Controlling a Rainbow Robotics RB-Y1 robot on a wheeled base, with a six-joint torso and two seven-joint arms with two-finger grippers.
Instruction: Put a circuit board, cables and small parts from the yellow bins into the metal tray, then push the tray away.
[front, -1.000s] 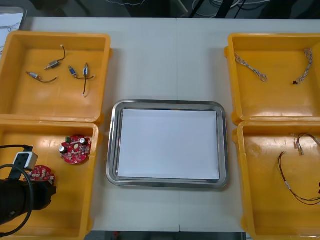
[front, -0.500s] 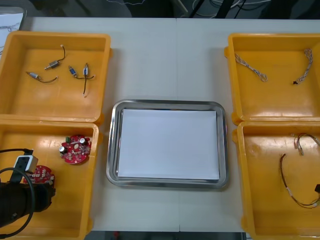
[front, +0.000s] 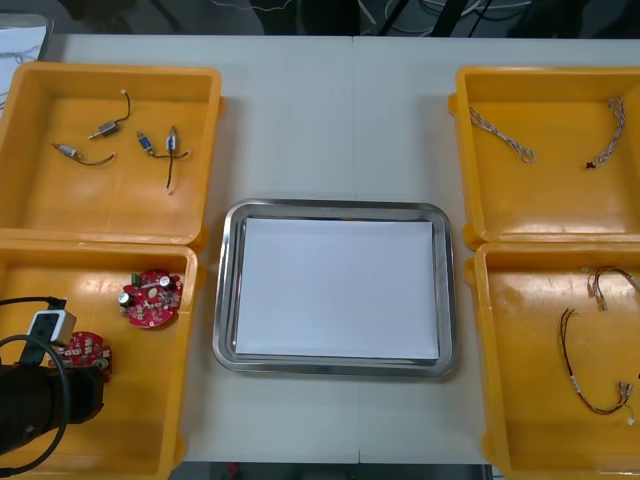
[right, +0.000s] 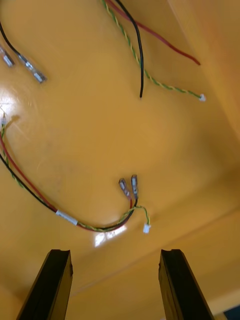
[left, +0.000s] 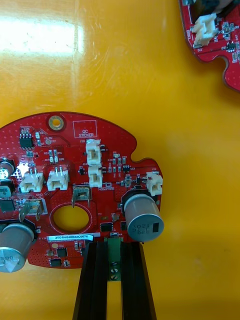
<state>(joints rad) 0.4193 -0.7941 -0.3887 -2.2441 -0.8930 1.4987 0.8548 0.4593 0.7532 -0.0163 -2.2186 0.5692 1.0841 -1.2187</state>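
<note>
The round red circuit board (left: 75, 170) sits in the near-left yellow bin (front: 140, 410), toward its left side. It carries several white connectors, 2 silver cylindrical parts near its edge, a round hole cut through it, a gold-ringed hole at the far rim, a white label strip and a small notch in its outline. The left gripper (left: 114, 245) is closed on this board: its 2 black fingers stand close together at the board's near edge, pinching a thin green piece between them. From above, the left arm (front: 40, 400) reaches in from the table's near-left corner and covers part of the board.

A 2nd red circuit board (front: 152, 297) lies in the same bin, beyond the 1st and apart from it. The far-left bin (front: 30, 200) holds 4 small metal parts (front: 172, 142) with short wires.

The metal tray (front: 225, 290), white inside, sits between the bins at the table's middle.

The right gripper (right: 114, 252) hovers with its fingers wide apart over the floor of the near-right bin (front: 520, 400), just short of a curled red and yellow cable (right: 65, 216) with 2 metal ends. The far-right bin (front: 560, 210) holds 2 twisted cables (front: 500, 135).
</note>
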